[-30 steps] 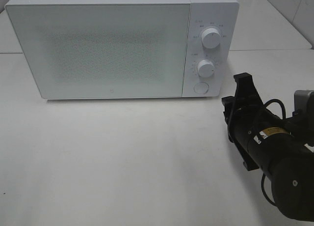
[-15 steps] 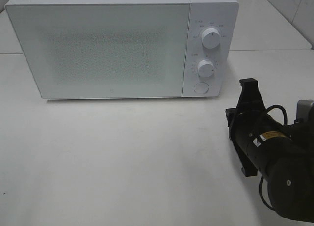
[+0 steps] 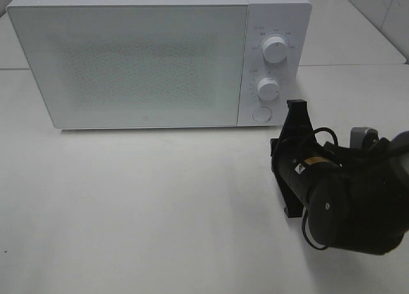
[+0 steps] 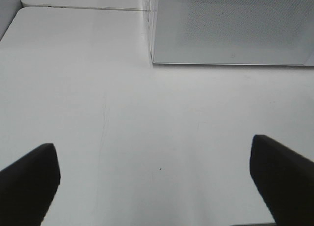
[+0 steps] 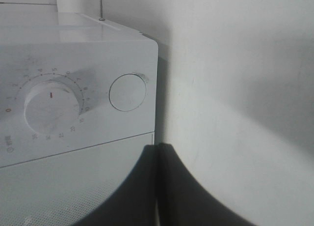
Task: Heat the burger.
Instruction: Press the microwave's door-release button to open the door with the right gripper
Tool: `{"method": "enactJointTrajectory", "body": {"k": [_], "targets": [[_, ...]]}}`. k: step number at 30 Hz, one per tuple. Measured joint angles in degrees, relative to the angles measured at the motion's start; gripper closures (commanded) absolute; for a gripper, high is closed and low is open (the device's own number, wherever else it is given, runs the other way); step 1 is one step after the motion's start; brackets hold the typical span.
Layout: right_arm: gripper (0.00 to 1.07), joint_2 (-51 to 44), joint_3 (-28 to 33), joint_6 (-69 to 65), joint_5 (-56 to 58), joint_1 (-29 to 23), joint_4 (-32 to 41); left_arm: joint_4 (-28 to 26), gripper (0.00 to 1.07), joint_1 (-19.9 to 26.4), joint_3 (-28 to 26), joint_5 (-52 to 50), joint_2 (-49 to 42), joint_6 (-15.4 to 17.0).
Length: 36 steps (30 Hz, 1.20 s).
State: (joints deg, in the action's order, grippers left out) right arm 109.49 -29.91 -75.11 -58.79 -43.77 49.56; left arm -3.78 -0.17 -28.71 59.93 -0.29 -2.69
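High camera first: the right gripper (image 3: 296, 107), black and pinched into a narrow blade with nothing in it, sat just short of the boxy white microwave oven (image 3: 140, 57). The oven's round white button (image 3: 262, 114) lay nearest its tips, and the ribbed white lower dial (image 3: 268, 89) was a little beyond. The door was shut, and the burger showed nowhere. Whether it lay behind that frosted door could not be told.

Over to the left wrist: the left gripper (image 4: 152, 157) was spread wide and empty above the plain white tabletop (image 4: 98, 88), with the oven's door corner well ahead of it. Only this view caught that gripper at all.

Right wrist now: the jaws were pressed flat together, and the button was ahead of the tips, apart. This view gave the dial's red mark and numbers, which the high camera blurred.

The likely trouble: the closed tips could skid off the smooth button onto the panel edge. A hard push might also shove the oven back along the table.
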Motion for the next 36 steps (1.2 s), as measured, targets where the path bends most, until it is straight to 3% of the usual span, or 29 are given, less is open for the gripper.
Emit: {"method": "enactJointTrajectory", "body": {"k": [10, 36], "targets": [[1.07, 2.5, -7.4, 0.5, 3.2, 7.0, -4.7, 0.0, 0.09, 0.0, 0.0, 0.0, 0.0, 0.0], [1.07, 13.1, -18.4, 0.1, 4.2, 10.0, -6.3, 0.0, 0.09, 0.0, 0.0, 0.0, 0.0, 0.0]]}}
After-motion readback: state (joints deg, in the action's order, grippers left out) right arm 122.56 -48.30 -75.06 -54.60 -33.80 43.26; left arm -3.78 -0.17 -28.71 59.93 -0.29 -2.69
